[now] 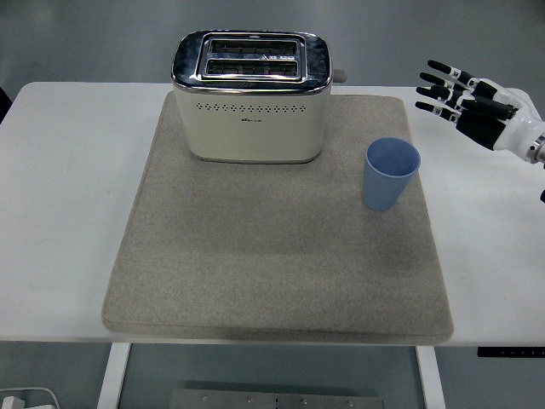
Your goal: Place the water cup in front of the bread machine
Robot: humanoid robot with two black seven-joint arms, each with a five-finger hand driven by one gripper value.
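The blue water cup [392,174] stands upright on the mat [272,281], right of the bread machine [251,95]; the right hand [477,104], fingers [436,86] spread and empty, hovers up-right of it, the only hand in view.

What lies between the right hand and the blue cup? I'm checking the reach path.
Nothing: the head view shows only bare mat and white table between the open right hand and blue cup.

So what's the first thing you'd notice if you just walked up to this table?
Probably the big cream toaster with its shiny top, standing at the back of the grey mat. Next, the blue cup, upright and empty on the mat's right side. Then the robot's right hand, fingers spread, hovering right of the cup without touching it.
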